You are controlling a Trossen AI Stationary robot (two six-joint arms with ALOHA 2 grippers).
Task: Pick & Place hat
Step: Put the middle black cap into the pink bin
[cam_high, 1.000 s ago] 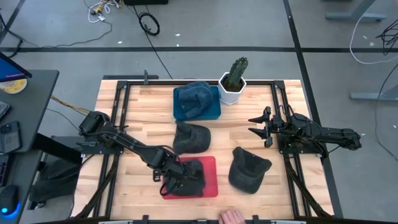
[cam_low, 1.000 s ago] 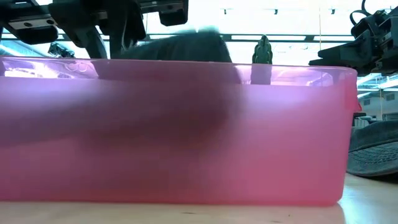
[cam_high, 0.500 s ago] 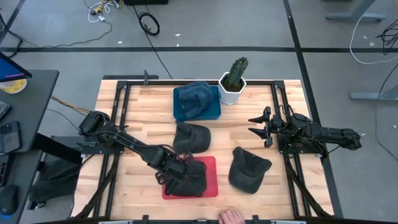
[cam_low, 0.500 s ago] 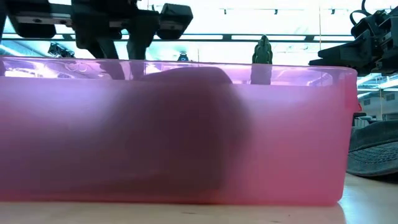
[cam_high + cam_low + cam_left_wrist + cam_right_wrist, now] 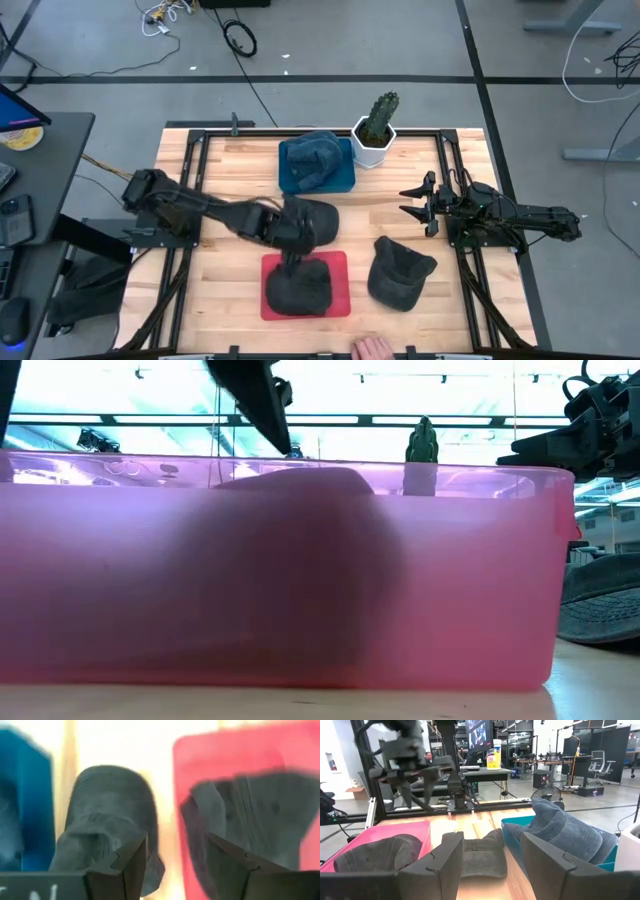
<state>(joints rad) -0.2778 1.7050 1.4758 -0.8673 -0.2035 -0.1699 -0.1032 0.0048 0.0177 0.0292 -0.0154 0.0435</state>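
Wooden slats of the table (image 5: pixel 230 180) carry a red bin (image 5: pixel 340 262) at six o'clock, and a dark cap (image 5: pixel 298 288) lies inside it. Just above, the left gripper (image 5: pixel 292 240) hangs with jaws open and empty. At three o'clock the right gripper (image 5: pixel 418 203) waits, jaws spread.

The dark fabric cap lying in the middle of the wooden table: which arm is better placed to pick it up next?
Left. Its open tool hangs just beside that cap; the right tool waits near the table's right edge.

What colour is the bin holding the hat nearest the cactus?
Blue bin; clearest in the high view.
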